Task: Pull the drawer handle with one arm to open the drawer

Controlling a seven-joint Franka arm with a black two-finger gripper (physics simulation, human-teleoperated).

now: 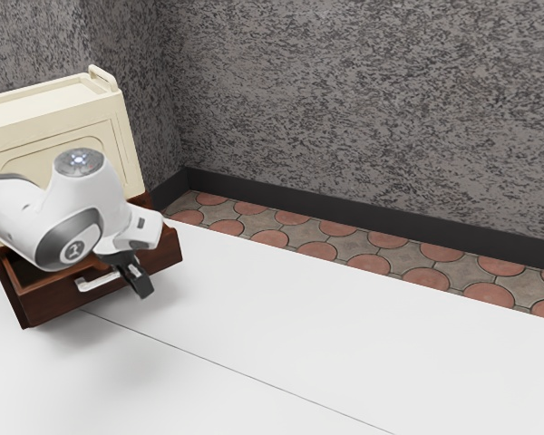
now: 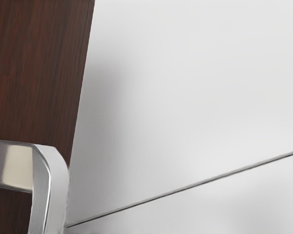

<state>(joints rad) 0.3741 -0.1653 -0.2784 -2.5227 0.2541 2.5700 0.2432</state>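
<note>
A glossy white, rounded robot arm point(image 1: 100, 195) with a grey-ringed joint point(image 1: 71, 249) enters from the exterior view's left, bent over. Its slim black metal gripper point(image 1: 142, 285) slants downward, tip toward the exterior view's right.

The drawer front point(image 1: 54, 299) looks like dark, reddish-brown grained wood; its handle point(image 2: 51, 190) is smooth metal — glossy, silvery. The worktop point(image 1: 326, 344) is smooth and white, the cabinet top point(image 1: 45, 104) smooth cream, the walls point(image 1: 372, 109) rough-looking, mottled grey.
</note>
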